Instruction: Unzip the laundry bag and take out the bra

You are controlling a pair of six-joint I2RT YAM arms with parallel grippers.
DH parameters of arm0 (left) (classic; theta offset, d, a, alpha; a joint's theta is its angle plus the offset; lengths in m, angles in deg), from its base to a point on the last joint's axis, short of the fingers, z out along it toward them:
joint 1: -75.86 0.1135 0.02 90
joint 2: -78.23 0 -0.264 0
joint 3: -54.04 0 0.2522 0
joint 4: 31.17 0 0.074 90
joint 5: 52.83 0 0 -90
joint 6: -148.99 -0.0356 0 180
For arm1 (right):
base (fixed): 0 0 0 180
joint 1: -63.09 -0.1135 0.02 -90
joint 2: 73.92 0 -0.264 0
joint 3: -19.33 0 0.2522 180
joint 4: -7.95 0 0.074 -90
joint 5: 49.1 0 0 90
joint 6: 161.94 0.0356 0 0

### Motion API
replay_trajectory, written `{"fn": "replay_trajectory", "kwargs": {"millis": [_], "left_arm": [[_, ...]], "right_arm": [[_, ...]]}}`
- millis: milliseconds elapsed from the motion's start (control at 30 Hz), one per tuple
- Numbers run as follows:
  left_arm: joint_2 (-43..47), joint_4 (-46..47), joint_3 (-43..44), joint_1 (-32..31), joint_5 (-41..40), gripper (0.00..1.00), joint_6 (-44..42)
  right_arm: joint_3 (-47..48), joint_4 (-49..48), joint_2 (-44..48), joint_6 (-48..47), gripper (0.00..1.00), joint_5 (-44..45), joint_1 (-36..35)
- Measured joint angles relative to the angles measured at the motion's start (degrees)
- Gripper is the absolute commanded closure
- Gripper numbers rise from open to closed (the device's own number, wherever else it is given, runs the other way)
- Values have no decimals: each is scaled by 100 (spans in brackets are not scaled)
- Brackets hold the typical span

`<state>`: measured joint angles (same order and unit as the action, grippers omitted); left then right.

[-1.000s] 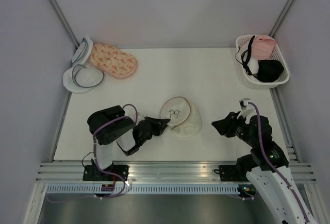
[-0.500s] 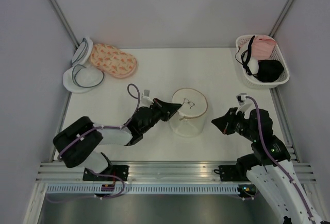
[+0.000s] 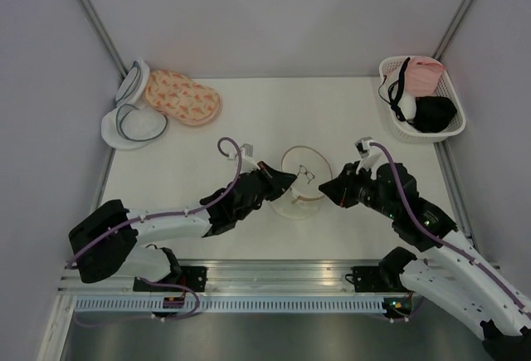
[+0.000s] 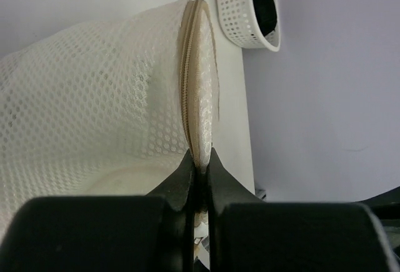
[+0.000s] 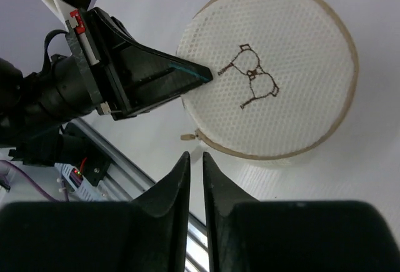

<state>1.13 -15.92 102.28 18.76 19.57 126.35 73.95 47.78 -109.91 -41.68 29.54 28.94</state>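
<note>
The laundry bag [image 3: 304,180] is a round white mesh pouch with a tan rim, held up over mid-table. My left gripper [image 3: 287,179] is shut on its tan rim at the left side; the left wrist view shows the rim [image 4: 199,97] pinched between the jaws [image 4: 200,163]. My right gripper [image 3: 329,191] hovers at the bag's right edge, its jaws nearly together with nothing between them [image 5: 195,157]. In the right wrist view the bag's lid [image 5: 275,65] bears a brown stitched drawing, and a small tan zip tab [image 5: 187,137] sticks out just ahead of the fingertips. The bra is hidden.
A white basket [image 3: 415,135] at the back right holds a black bra and a pink garment. A pink flower-patterned pouch [image 3: 182,97] and two white pouches with grey rims [image 3: 133,124] lie at the back left. The table's front rail runs below both arms.
My left arm has stretched out to the right and closed on the bag's rim. The bag has shifted and tilted. My right gripper has moved left up to the bag.
</note>
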Motion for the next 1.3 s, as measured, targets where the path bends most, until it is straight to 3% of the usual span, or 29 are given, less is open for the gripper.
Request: {"fn": "replay_trajectory", "kwargs": {"millis": [100,167,267,367,567,800,900,1033,1067,1200,1300], "left_arm": [[0,-203,7,-326,-579,98,9],[0,-396,48,-452,-914,98,13],[2,-640,173,-503,-1285,98,15],[52,-708,212,-538,-1587,98,11],[531,-800,79,-590,-1923,98,9],[754,-811,-120,-651,-2000,98,13],[787,-802,-208,-680,-1989,98,22],[979,-791,-389,-743,-1982,98,52],[1034,-793,-422,-761,-1982,98,52],[1303,-791,-564,-793,-1991,98,74],[1456,-791,-678,-793,-2002,98,87]], "right_arm": [[-9,-205,-431,249,59,890,-872],[15,-267,-925,424,49,1799,-1867],[267,-157,-1714,645,42,2815,-3139],[597,-83,-2256,903,41,3473,-3788],[940,94,-2557,1471,41,4406,-3936],[1023,122,-3071,1799,44,4824,-3991],[1023,44,-3191,1856,51,4931,-3995],[1023,-87,-3300,1978,72,5204,-3995],[1023,-96,-3324,2026,74,5283,-3995],[1023,-125,-3357,2212,71,5394,-3993],[1010,-221,-3357,2275,60,5318,-3995]]}}
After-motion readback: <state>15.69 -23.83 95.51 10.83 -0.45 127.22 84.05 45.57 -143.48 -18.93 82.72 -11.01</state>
